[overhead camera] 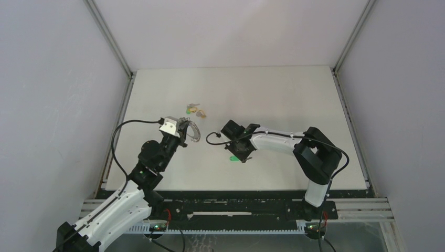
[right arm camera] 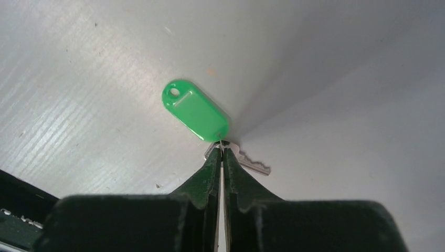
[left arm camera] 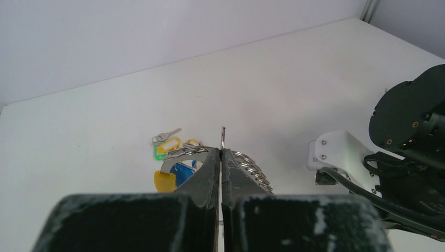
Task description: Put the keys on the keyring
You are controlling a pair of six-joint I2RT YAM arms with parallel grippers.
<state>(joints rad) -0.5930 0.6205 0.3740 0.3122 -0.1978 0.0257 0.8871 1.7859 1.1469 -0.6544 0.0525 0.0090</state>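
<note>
Right claw [right arm camera: 221,147] on green key [right arm camera: 197,113], not pinching

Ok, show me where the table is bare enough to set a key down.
Widest bare patch: the far right of the table, beyond the right claw. Also bare: the near strip between the arm bases. Crowded: mid-left, where the loose keys, the keyring in the left claw and the green key cluster.

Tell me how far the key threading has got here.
Nothing clearly threaded yet. In hand: left hand grips the keyring; right hand is empty, over the green-tagged key on the table. Left: threading it, plus the other keys lying beyond the ring.
</note>
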